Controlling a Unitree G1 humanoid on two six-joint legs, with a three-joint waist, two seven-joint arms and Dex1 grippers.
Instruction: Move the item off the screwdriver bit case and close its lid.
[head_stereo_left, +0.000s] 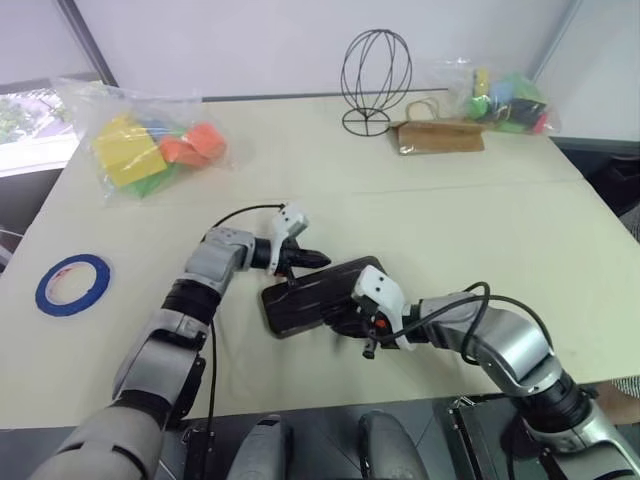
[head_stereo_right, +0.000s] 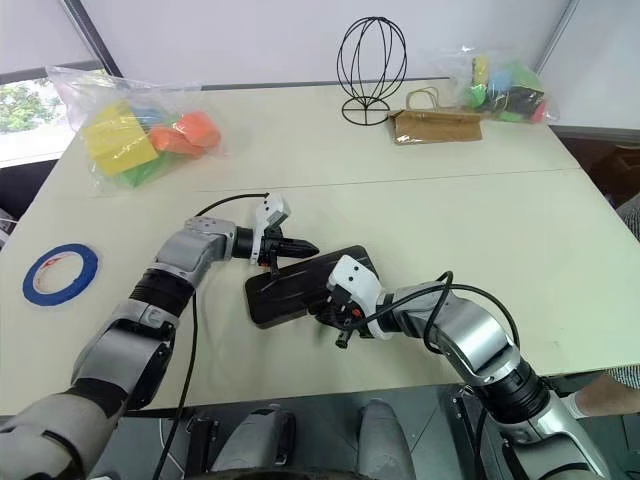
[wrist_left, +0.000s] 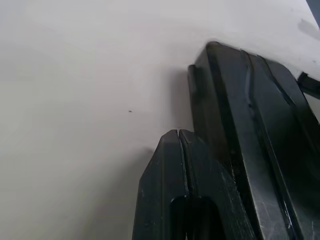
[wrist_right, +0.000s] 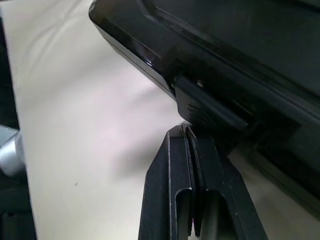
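Left eye view, cream table (head_stereo_left: 480, 230), grey wall behind, both grippers' jaws pressed together.

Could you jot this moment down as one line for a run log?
tape: off case, table's left | lid: down | left gripper: shut at case | right gripper: shut at latch

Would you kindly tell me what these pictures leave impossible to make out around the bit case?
- Whether the latch tab has caught: right wrist view, dark, and the right gripper fingertips sit right below it.
- The bits inside the screwdriver bit case: the lid lies over them.
- Case's near right corner: head views, right gripper covers it.
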